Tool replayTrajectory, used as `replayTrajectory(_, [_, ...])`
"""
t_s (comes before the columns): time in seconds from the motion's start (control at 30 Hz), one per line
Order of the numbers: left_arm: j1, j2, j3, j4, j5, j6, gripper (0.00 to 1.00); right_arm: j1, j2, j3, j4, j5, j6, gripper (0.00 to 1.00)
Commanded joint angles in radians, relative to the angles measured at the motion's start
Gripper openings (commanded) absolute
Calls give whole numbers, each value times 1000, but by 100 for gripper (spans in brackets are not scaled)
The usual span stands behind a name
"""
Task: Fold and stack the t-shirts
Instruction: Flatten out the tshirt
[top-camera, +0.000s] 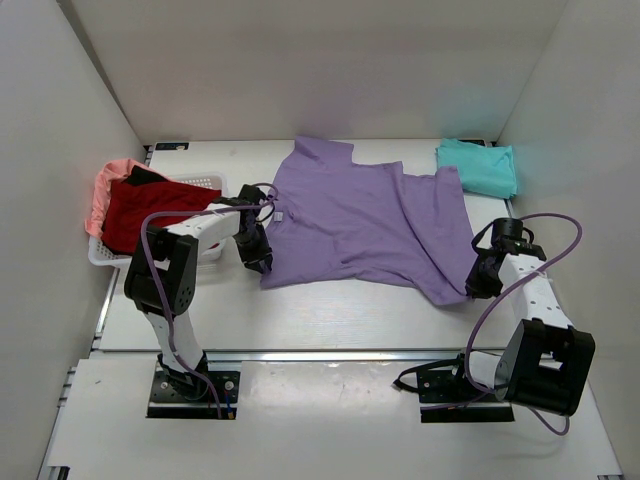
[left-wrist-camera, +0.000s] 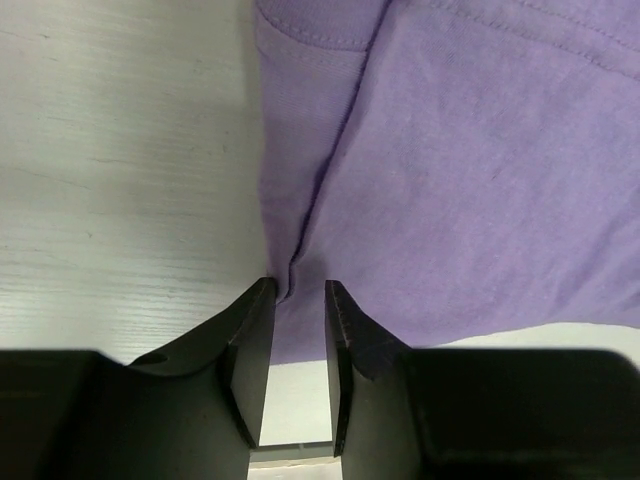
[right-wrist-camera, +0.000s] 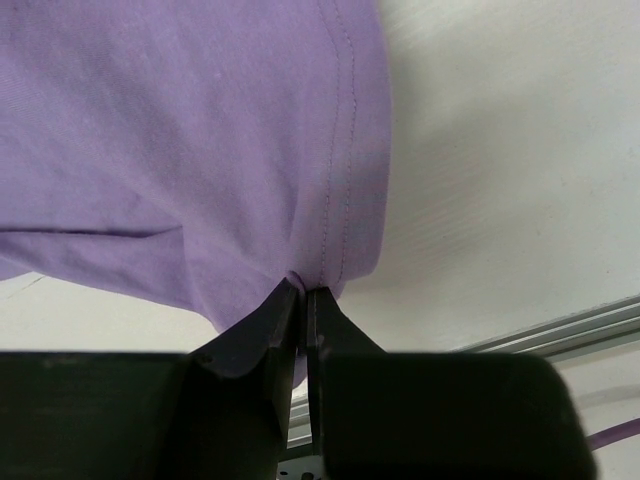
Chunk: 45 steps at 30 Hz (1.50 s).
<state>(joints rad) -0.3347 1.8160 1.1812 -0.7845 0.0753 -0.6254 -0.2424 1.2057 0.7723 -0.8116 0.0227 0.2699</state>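
The large lavender t-shirt (top-camera: 360, 225) lies spread flat on the table's middle. My left gripper (top-camera: 262, 262) is at its near-left corner. In the left wrist view the jaws (left-wrist-camera: 298, 290) stand slightly apart, with a small pucker of the lavender cloth (left-wrist-camera: 480, 180) at the tips. My right gripper (top-camera: 478, 285) is at the near-right corner. In the right wrist view it (right-wrist-camera: 303, 290) is shut on the stitched hem of the lavender shirt (right-wrist-camera: 180, 130). A folded teal t-shirt (top-camera: 478, 167) lies at the back right. A red t-shirt (top-camera: 145, 210) and a salmon-pink one (top-camera: 108, 185) sit in the basket.
The white lattice basket (top-camera: 205, 182) stands at the left, close beside my left arm. White walls enclose the table on three sides. A metal rail (top-camera: 330, 353) runs along the near edge of the table.
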Motion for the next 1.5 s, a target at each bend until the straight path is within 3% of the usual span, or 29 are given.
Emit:
replayTrajectory(0.0, [-7,-57,23,8,15,-11,37,12,-6,5,29,-6,3,4])
replayTrajectory(0.5, [-3,-60,98,-15,-5,-36,38,14,12,8,34,-4,5,5])
replayTrajectory(0.93, [17,69,172,-1,-74,19,40,14,40,33,35,-9,3,5])
replayTrajectory(1.07, [5,94,173,-9,-123,30,41,17,45,38,40,-9,0,5])
replayTrajectory(1.47, [-6,101,152,11,-91,23,39,17,64,47,46,-15,3,4])
